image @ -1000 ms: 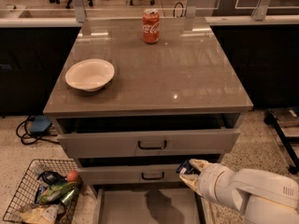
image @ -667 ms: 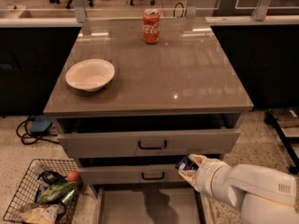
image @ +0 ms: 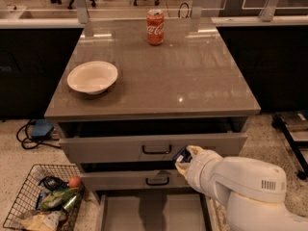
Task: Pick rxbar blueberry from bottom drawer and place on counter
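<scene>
Dark blue snack bar (image: 181,153) gripped above the open bottom drawer (image: 154,211)
It is clamped in the gripper (image: 184,157) in front of the two higher drawers, below the counter (image: 192,76), on which a bowl (image: 92,77) and a red can (image: 155,27) are set.

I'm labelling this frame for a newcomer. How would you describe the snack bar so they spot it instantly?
Below the counter, in front of the drawer fronts, the gripper of the white arm clamps the rxbar blueberry. It is a small dark-blue wrapper, unlike the red can and pale bowl above.
</scene>
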